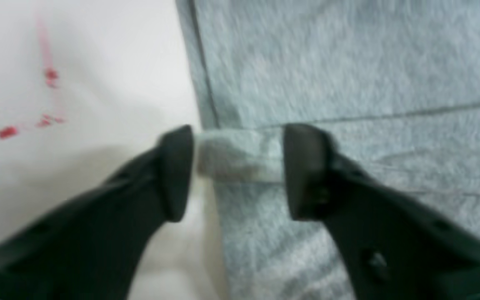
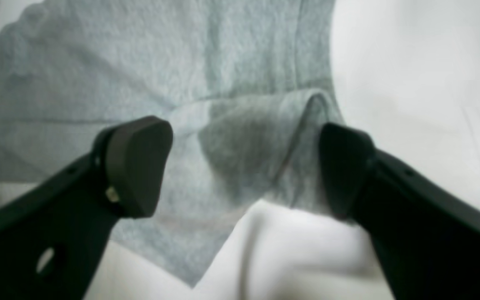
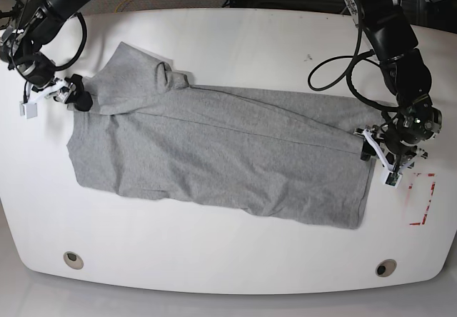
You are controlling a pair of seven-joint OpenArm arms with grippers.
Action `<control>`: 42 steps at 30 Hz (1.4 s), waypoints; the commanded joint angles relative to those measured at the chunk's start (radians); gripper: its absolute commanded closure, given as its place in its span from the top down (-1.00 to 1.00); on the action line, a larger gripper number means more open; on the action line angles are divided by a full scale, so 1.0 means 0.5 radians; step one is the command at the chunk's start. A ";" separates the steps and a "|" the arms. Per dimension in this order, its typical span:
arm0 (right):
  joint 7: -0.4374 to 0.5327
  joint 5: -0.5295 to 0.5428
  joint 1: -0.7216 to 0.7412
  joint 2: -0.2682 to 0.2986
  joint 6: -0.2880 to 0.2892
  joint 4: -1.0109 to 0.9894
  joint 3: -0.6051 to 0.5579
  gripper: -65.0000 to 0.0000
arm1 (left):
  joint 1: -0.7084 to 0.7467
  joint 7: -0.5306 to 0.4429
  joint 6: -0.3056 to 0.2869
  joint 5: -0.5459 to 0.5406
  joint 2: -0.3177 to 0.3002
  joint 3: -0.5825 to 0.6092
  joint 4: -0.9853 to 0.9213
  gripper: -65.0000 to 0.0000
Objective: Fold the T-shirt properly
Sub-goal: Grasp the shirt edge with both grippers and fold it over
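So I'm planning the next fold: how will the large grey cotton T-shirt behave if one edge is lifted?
The large grey cotton T-shirt will probably be floppy: it lies flat with soft wrinkles, and the folded-over sleeve has slumped. It likely bunches rather than slides, judging by the hem crumpled between the open left gripper's jaws. It looks light, so lifting one edge would probably drag the rest across the white table.

The T-shirt (image 3: pixel 228 146) is plain heather grey; the worktop (image 3: pixel 235 46) is white, with red dashed marks (image 3: pixel 423 199) at one edge.
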 commanded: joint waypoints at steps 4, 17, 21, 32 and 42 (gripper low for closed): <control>0.022 0.296 -0.240 -0.010 0.004 0.092 0.010 0.45 | 0.010 -0.034 0.010 -0.025 -0.031 -0.009 0.143 -0.05; 0.025 0.367 -0.504 -0.201 0.004 0.095 -0.052 0.44 | 0.320 -0.046 0.010 -0.028 -0.056 -0.003 0.241 -0.19; 0.025 0.367 -0.498 -0.238 0.004 0.095 -0.153 0.44 | 0.342 -0.126 0.010 -0.028 -0.056 0.000 0.165 -0.19; 0.108 0.342 -0.473 -0.376 0.004 0.138 -0.349 0.33 | 0.338 -0.270 0.010 -0.025 -0.056 0.003 -0.004 -0.19; 0.102 0.348 -0.486 -0.354 0.004 0.417 -0.359 -1.00 | 0.351 -0.274 0.010 -0.022 -0.059 0.000 -0.068 -0.19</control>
